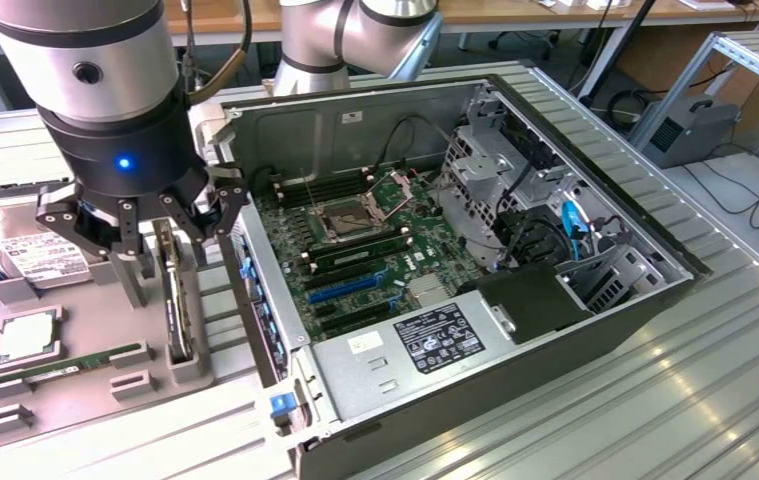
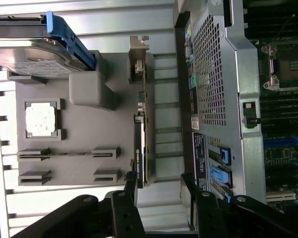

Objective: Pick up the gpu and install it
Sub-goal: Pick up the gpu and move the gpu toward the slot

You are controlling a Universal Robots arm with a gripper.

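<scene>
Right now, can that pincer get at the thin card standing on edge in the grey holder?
Probably yes. The pincer hangs open right above the gpu, whose top edge is bare, with nothing between them. The computer case wall close beside it looks like the only tight spot.

Ribbed bare metal across the table (image 1: 699, 400), streaked with glossy glare. Dull grey sheet metal on the computer case (image 1: 299, 120), perforated along one wall. Matt grey plastic for the tray (image 1: 79, 375). On the gpu (image 1: 176, 300), dark glossy board and a silvery metal bracket. Hard drive (image 1: 26, 255): shiny metal, white paper label. Black matt tool (image 1: 163, 262) under a smooth, satin silver arm (image 1: 72, 45).
</scene>
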